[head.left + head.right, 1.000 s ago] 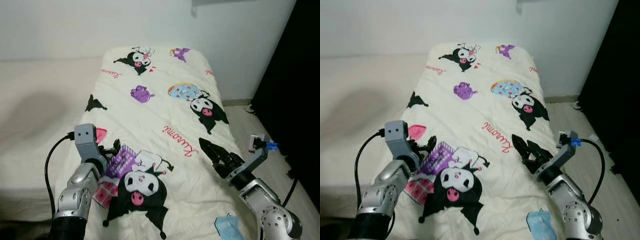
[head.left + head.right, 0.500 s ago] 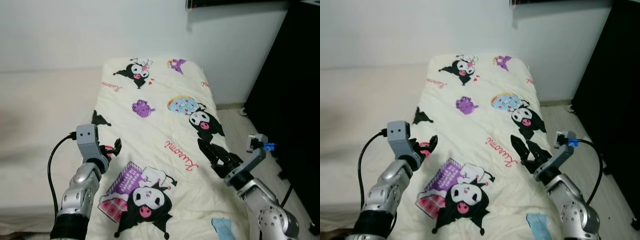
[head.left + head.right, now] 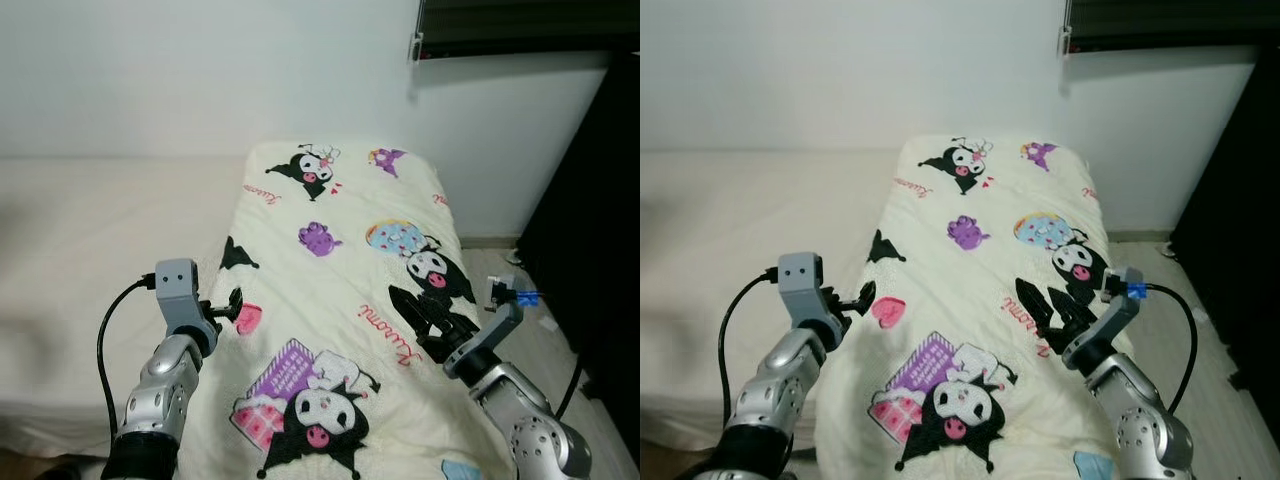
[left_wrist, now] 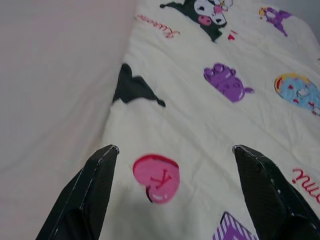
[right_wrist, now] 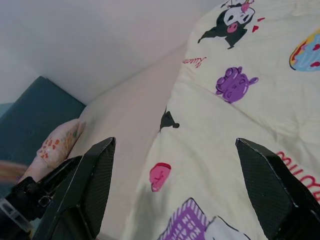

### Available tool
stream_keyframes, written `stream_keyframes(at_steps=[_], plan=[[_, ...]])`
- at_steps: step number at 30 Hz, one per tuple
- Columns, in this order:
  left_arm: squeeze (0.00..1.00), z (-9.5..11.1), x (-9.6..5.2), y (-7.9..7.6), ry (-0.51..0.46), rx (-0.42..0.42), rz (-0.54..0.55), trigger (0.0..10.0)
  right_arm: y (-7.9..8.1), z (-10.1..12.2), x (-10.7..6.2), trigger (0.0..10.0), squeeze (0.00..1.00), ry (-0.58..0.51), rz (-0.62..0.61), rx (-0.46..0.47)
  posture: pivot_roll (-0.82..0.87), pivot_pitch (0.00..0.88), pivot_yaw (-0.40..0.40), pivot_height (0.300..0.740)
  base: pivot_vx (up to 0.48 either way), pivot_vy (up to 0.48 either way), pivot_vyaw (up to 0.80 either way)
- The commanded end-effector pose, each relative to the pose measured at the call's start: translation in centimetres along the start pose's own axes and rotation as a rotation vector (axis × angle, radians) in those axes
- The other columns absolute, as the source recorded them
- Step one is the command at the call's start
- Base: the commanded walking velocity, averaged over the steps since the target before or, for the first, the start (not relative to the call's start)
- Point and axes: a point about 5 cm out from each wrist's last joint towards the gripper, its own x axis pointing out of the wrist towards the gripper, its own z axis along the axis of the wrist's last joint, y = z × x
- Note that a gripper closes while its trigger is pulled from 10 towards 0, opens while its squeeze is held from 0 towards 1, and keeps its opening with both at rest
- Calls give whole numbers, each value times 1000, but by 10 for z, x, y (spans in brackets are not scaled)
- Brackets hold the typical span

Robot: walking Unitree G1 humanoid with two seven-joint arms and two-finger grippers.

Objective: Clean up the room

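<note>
Cream comforter (image 3: pixel 345 260) printed with black-and-white cartoon characters lies spread lengthwise over the bed (image 3: pixel 90 250), covering its right side up to the white wall (image 3: pixel 200 70); bare beige sheet to its left. Red cursive script on the print, repeated in several spots: reads roughly "Kuromi" (image 3: pixel 388 335), not fully legible. Pink heart (image 4: pixel 156 177) carries a red "K". Other prints: purple paw-like blob (image 3: pixel 318 238), pastel round motif (image 3: pixel 393 236), purple striped box beside the nearest character (image 3: pixel 315 405). Left gripper (image 3: pixel 226 304) hovers over the comforter's left edge, just by the pink heart, fingers spread wide, nothing between them; the left wrist view shows both fingers (image 4: pixel 90 192) flanking the heart, clear of the fabric. Right gripper (image 3: pixel 425 320) sits above the comforter's right side next to the script, fingers also spread wide and empty. Small blue item (image 3: pixel 1092 466) at the near right edge, can't tell what it is. Dark curtain or cabinet (image 3: pixel 600 230) on the right. Right wrist view: teal surface (image 5: pixel 30 115) and a floral-patterned pillow (image 5: pixel 55 145) beyond the bed.
</note>
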Motion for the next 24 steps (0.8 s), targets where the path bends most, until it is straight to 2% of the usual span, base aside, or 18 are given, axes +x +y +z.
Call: stream_keyframes(at_steps=[1, 8, 13, 14, 18, 19, 20, 22, 24], plan=[[0, -7, 0, 3, 24, 20, 5, 10000, -1, -2, 2, 10000, 0, 4, -5, -4, -119, 64, 55, 714, 0, 0, 0], [0, -21, -1, 3, 86, 56, 8, 10000, -7, -5, 1, 10000, 0, 20, -32, -13, -122, 51, 56, 740, -370, 0, 0], [0, -40, -6, 13, 148, 71, 36, 10000, -34, -18, -6, 10000, 0, 64, -203, -79, -121, 51, 56, 740, -480, 0, 0], [0, -40, -6, 13, 148, 71, 36, 10000, -34, -18, -6, 10000, 0, 64, -203, -79, -121, 51, 56, 740, -480, 0, 0], [0, -66, -18, 31, 241, 88, 100, 10000, -63, -38, -23, 10000, 0, 155, -364, -144, -120, 50, 55, 740, -120, 0, 0], [0, -66, -18, 31, 241, 88, 100, 10000, -63, -38, -23, 10000, 0, 155, -364, -144, -120, 50, 55, 740, 0, 0, 0], [0, -79, -25, 41, 297, 94, 140, 10000, -71, -45, -31, 10000, 0, 187, -407, -162, -120, 50, 55, 740, 0, 0, 0], [0, -85, -29, 44, 321, 96, 157, 10000, -73, -47, -34, 10000, 0, 195, -415, -164, -120, 50, 55, 740, 0, 0, 0], [0, -92, -34, 50, 353, 94, 177, 10000, -77, -52, -37, 10000, 0, 214, -440, -167, -117, 51, 54, 740, 0, 0, 800]])
